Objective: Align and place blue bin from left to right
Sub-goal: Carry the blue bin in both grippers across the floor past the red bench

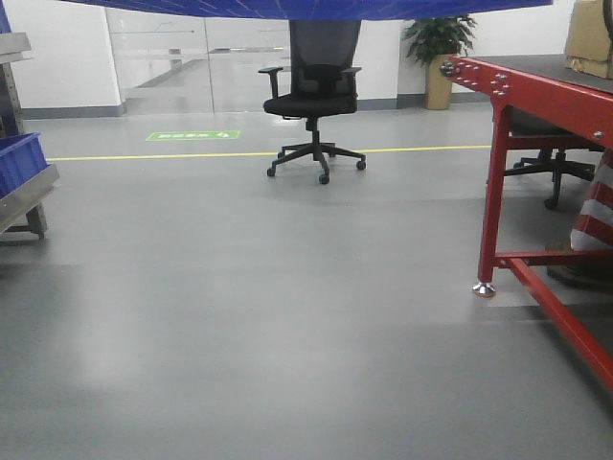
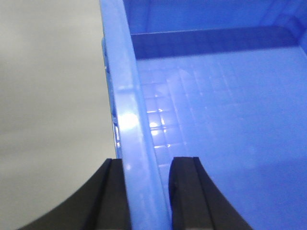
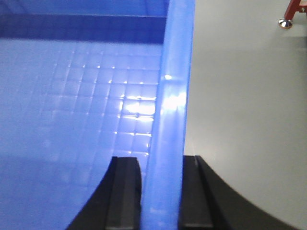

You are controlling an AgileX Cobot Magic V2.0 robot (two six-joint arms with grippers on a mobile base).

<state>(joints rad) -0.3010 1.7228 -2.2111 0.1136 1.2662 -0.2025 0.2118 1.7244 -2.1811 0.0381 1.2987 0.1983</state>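
We hold the bin [image 2: 220, 96] off the floor [image 1: 287, 335], L gripper [image 2: 147, 167] & R gripper [image 3: 160, 165] each clamped on opposite sides

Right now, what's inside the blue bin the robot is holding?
Inside the blue bin only its bare gridded floor shows, nothing on it. Each wrist view covers one side, and the left pincer and right pincer, clamped on the rim, hide the near strips.
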